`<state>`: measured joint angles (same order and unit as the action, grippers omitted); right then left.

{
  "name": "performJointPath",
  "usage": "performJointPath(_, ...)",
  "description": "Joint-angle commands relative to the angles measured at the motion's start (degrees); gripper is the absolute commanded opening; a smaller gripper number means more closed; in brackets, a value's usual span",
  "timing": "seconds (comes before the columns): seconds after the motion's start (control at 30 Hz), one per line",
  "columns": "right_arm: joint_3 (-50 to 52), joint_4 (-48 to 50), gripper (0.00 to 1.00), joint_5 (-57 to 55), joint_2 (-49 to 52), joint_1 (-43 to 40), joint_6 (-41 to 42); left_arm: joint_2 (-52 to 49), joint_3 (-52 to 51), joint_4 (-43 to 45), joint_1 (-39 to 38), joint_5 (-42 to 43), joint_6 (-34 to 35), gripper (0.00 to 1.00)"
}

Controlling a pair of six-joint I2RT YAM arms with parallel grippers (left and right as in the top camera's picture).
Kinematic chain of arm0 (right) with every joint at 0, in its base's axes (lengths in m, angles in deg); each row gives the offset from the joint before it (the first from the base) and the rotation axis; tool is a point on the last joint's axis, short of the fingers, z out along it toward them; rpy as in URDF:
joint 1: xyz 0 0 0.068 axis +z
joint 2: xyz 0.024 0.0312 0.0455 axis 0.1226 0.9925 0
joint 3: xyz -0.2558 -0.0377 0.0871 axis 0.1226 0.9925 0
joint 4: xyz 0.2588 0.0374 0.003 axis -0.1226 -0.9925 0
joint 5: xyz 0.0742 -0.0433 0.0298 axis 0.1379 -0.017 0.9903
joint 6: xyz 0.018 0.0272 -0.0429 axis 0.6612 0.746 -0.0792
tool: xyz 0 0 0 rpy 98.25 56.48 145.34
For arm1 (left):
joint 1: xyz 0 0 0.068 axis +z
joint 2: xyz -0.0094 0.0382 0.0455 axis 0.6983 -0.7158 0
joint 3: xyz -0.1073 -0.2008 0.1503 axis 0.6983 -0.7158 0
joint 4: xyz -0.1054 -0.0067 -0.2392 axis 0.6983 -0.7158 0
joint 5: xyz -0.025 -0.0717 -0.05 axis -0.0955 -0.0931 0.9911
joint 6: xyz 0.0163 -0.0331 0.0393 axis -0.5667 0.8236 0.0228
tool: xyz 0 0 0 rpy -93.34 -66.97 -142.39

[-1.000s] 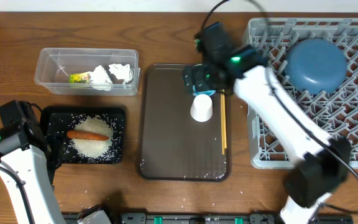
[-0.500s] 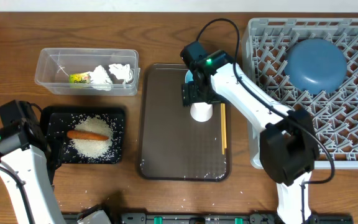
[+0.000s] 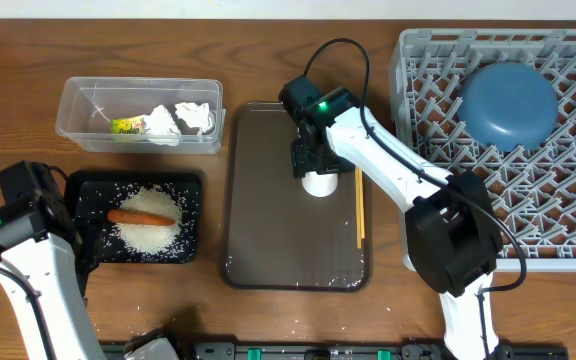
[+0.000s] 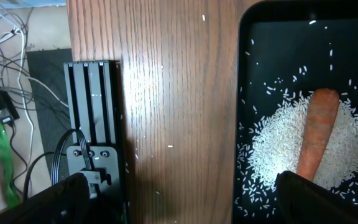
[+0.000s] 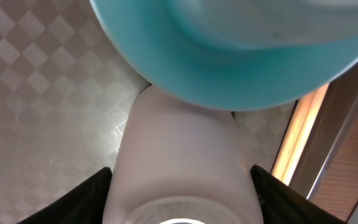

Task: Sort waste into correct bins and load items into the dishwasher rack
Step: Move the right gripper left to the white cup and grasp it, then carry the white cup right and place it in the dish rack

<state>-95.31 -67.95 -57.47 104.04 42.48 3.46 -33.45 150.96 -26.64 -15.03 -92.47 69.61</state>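
Note:
My right gripper (image 3: 313,165) is down over the brown tray, its jaws closed against both sides of the white cup (image 3: 319,183). The right wrist view has the cup (image 5: 182,155) filling the space between my fingers (image 5: 79,202), with the light-blue bowl (image 5: 229,56) just beyond it and the chopsticks (image 5: 300,134) to its right. The dark-blue dish (image 3: 508,105) lies in the grey dishwasher rack (image 3: 568,200). Rice (image 3: 148,232) and a carrot (image 3: 140,216) sit in the black tray (image 3: 83,190). My left gripper (image 4: 179,202) hangs open over bare wood beside that tray.
The clear tub (image 3: 78,100) at the back left holds tissues (image 3: 193,115) and the wrapper (image 3: 126,126). The chopsticks (image 3: 359,210) lie along the right side of the brown serving tray (image 3: 278,230). Loose rice grains dot the wood near the black tray.
My right gripper came down over the white cup, and its jaws closed in on it. The left arm has not moved.

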Motion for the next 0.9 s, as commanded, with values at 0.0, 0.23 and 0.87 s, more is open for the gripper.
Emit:
performJointPath(0.0,0.02,0.2,0.56,-0.35,0.13,0.11,0.48,-0.28,0.04,-0.37,0.35,-0.33,-0.07,0.98)
performJointPath(0.23,-0.26,-0.83,0.54,-0.35,-5.25,-2.1,-0.57,-0.28,0.04,-0.37,0.35,-0.33,-0.07,0.98)
performJointPath(0.87,-1.79,2.93,0.53,-5.27,-39.6,-42.4,-8.55,-0.28,0.04,-0.37,0.35,-0.33,-0.07,0.98)
